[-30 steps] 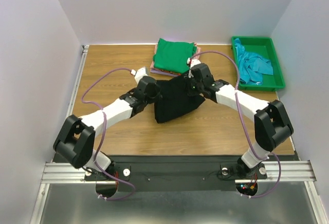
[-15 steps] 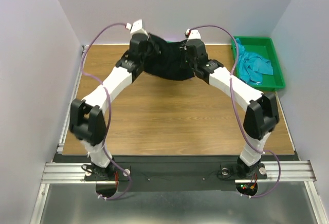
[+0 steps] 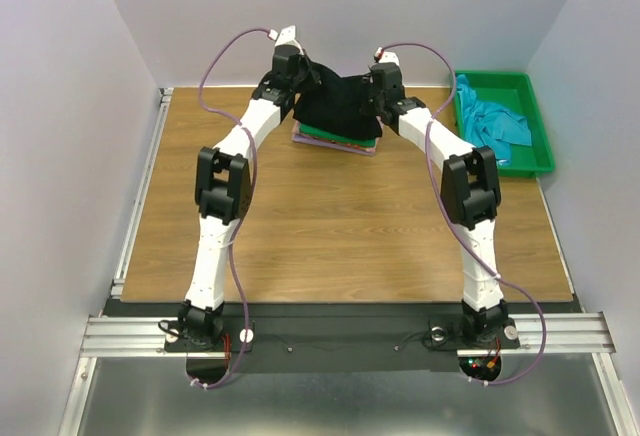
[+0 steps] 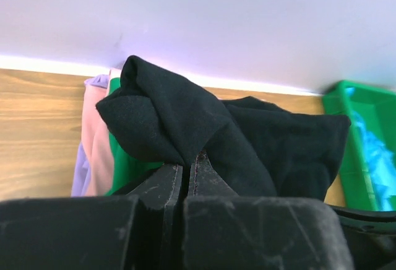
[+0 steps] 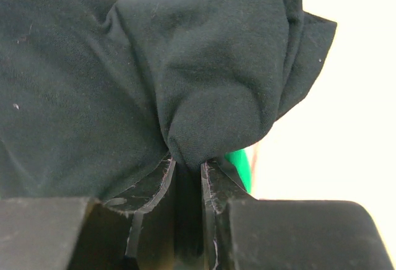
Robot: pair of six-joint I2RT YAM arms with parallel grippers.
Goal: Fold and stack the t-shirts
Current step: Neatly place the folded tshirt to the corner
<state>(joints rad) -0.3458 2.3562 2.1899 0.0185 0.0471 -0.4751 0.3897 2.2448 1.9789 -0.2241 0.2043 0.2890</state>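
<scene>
Above the stack (image 3: 335, 142), left hand (image 4: 187, 160) and right hand (image 5: 185, 163) pinch the black shirt (image 3: 340, 106), seemingly spanning crosswise.

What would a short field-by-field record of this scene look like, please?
left gripper: shut on the black t-shirt
right gripper: shut on the same shirt
black t-shirt position: held bunched over the stack at the far edge of the table
stack: green t-shirt on top, pink t-shirt and lilac t-shirt edges beneath it
tray: holds the teal t-shirt
</scene>
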